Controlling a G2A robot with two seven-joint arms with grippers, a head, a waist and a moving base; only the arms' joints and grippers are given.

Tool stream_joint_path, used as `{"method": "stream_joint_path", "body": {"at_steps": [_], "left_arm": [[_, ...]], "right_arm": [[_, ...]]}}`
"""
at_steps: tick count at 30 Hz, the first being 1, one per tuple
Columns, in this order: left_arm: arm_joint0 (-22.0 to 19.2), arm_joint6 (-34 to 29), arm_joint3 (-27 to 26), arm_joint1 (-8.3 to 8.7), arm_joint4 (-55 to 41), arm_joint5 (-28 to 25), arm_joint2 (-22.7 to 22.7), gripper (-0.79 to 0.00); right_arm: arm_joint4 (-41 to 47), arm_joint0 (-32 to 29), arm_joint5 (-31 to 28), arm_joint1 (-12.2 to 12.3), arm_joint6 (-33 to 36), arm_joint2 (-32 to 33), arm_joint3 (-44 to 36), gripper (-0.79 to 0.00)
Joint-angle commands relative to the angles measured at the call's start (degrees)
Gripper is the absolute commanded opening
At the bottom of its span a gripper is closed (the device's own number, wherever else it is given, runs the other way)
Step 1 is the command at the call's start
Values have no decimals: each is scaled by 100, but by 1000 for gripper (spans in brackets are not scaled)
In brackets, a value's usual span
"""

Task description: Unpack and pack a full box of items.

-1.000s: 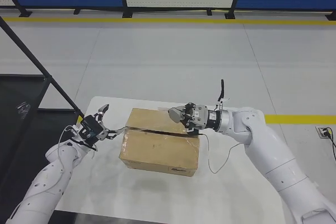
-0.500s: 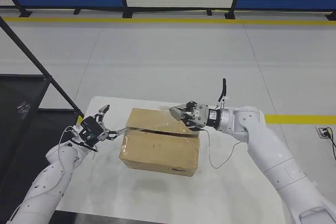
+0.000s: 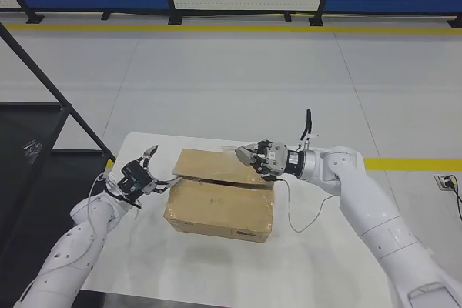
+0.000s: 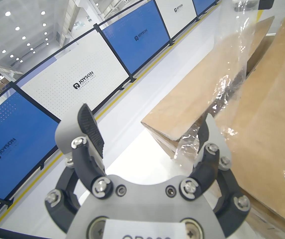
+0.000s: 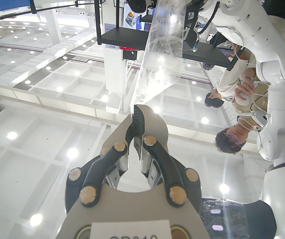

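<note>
Closed flaps (image 3: 209, 163) hide what lies inside the box (image 3: 219, 204), leaving a dark slit (image 3: 215, 181). The clear plastic strip (image 5: 162, 50) runs off the edge of the right wrist view. Its crumpled end is pinched between the fingers of the right gripper.

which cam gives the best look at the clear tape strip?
Left wrist view: the tape strip stretches along the box seam, easy to see against the cardboard. Right wrist view shows it pinched in the right hand. Top view gives only a faint glint.

Box (image 3: 219, 206) flaps barely parted; tape strip (image 4: 232, 50) stretched over narrow gap, blocking entry.
</note>
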Motion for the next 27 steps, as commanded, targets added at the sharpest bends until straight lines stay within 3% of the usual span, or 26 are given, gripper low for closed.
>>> {"method": "stream_joint_path", "body": {"at_steps": [1, 27], "left_arm": [[-6, 34, 2, -24, -81, 86, 12, 0], [-210, -6, 289, -163, 36, 101, 251, 0]], "right_arm": [[-20, -2, -4, -14, 33, 17, 12, -785], [-295, -23, 87, -109, 278, 33, 264, -785]]}}
